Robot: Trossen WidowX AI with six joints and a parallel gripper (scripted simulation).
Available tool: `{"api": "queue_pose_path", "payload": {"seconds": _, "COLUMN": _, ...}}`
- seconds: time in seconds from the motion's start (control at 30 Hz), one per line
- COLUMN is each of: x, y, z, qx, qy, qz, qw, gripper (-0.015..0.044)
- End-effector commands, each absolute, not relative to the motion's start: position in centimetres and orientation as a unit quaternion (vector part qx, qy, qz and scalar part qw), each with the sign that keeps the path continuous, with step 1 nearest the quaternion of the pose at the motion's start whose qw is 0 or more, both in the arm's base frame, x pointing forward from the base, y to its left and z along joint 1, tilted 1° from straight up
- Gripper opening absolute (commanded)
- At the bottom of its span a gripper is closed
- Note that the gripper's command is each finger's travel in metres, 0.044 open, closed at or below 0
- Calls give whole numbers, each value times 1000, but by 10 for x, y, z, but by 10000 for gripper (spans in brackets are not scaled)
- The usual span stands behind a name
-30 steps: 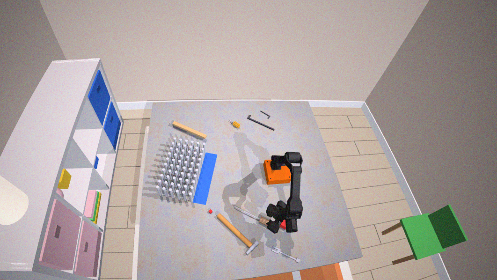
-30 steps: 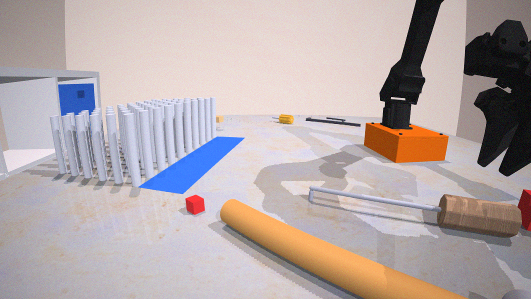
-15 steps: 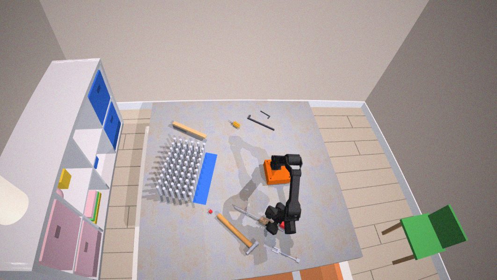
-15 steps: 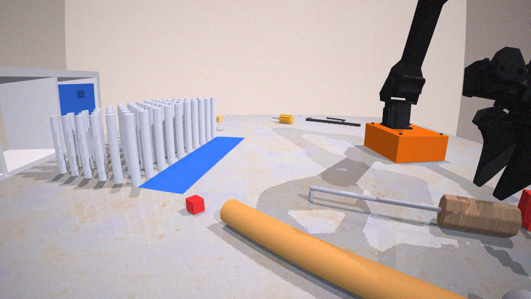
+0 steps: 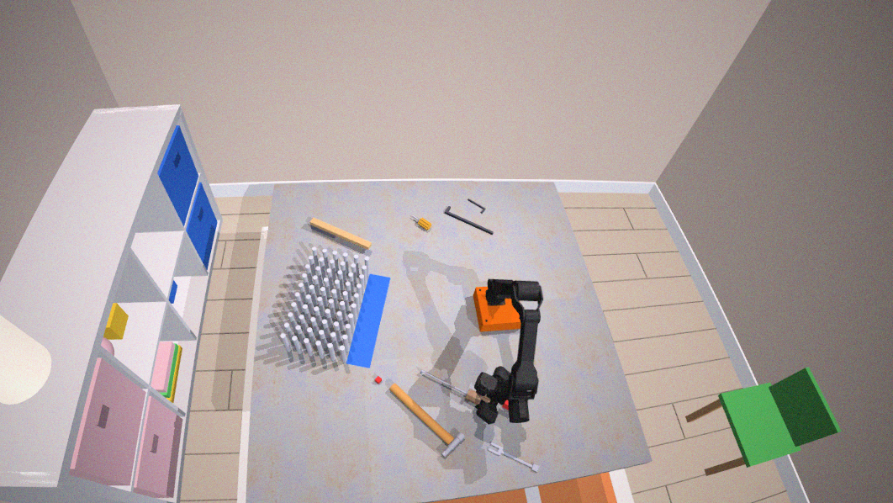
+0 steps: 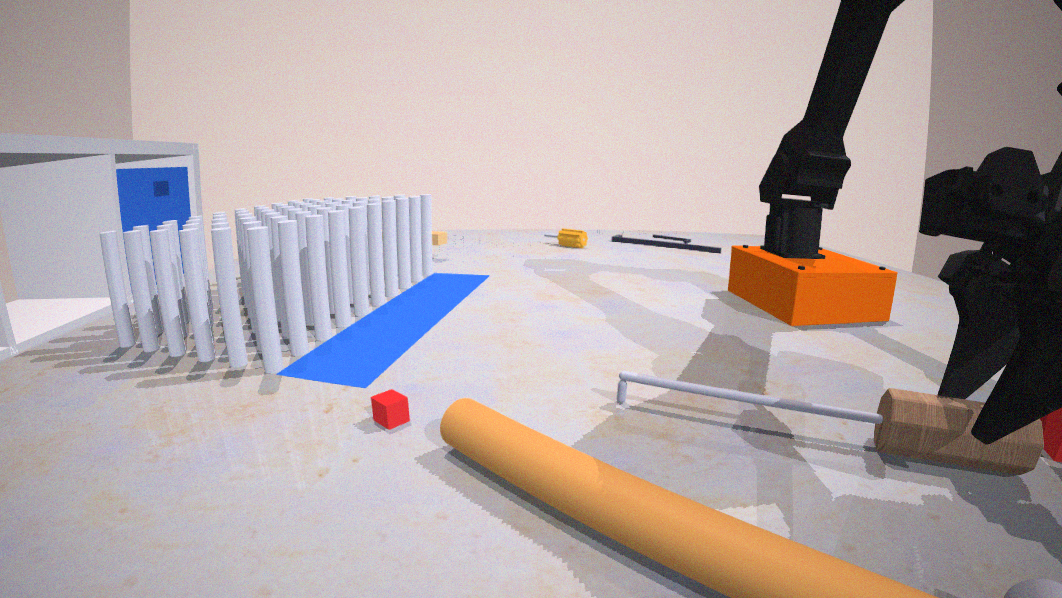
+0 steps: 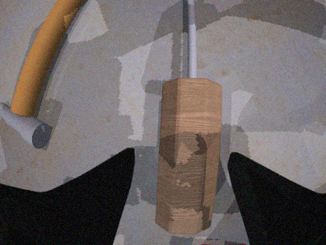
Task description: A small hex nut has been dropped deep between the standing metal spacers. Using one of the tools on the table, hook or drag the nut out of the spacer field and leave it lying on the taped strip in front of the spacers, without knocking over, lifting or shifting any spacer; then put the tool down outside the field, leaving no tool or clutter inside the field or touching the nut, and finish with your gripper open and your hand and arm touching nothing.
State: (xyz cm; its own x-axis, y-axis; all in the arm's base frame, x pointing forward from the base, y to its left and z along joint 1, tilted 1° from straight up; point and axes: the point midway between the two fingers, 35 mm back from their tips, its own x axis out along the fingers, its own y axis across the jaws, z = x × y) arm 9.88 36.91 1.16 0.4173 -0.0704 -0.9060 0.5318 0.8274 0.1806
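The hooked tool has a wooden handle [image 5: 472, 395] [image 6: 902, 419] [image 7: 189, 103] and a thin grey rod [image 5: 443, 381] [image 6: 743, 396] [image 7: 192, 53] with a short bent tip [image 6: 621, 390]. It lies on the table. My gripper [image 6: 966, 417] [image 7: 183, 158] is partly open, its fingers low on either side of the handle, with a gap on both sides in the wrist view. The grey metal spacers [image 5: 308, 335] [image 6: 268, 297] stand upright at the left. The blue taped strip [image 5: 368, 321] [image 6: 386, 326] lies in front of them. The hex nut cannot be made out.
A hammer [image 5: 418, 412] [image 6: 594, 490] [image 7: 34, 74] lies beside the hooked tool. A small red cube [image 5: 377, 378] [image 6: 390, 409] is near the strip. A red block [image 5: 505, 405] [image 6: 1053, 434] is behind the handle. A forked tool [image 5: 515, 457] lies near the front edge.
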Motion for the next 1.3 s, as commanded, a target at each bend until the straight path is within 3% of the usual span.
{"api": "queue_pose_path", "payload": {"seconds": 0.0, "x": 99, "y": 367, "z": 4, "qx": 225, "qy": 505, "qz": -188, "qw": 812, "gripper": 280}}
{"api": "queue_pose_path", "payload": {"seconds": 0.2, "x": 99, "y": 367, "z": -3, "qx": 225, "qy": 505, "qz": -188, "qw": 812, "gripper": 280}}
{"api": "queue_pose_path", "payload": {"seconds": 0.3, "x": 99, "y": 367, "z": -3, "qx": 225, "qy": 505, "qz": -188, "qw": 812, "gripper": 201}}
{"api": "queue_pose_path", "payload": {"seconds": 0.57, "x": 99, "y": 367, "z": -3, "qx": 225, "qy": 505, "qz": -188, "qw": 812, "gripper": 148}}
{"api": "queue_pose_path", "payload": {"seconds": 0.77, "x": 100, "y": 372, "z": 24, "qx": 225, "qy": 505, "qz": -188, "qw": 812, "gripper": 0}}
{"api": "queue_pose_path", "payload": {"seconds": 1.27, "x": 99, "y": 373, "z": 120, "qx": 226, "qy": 506, "qz": -187, "qw": 811, "gripper": 0}}
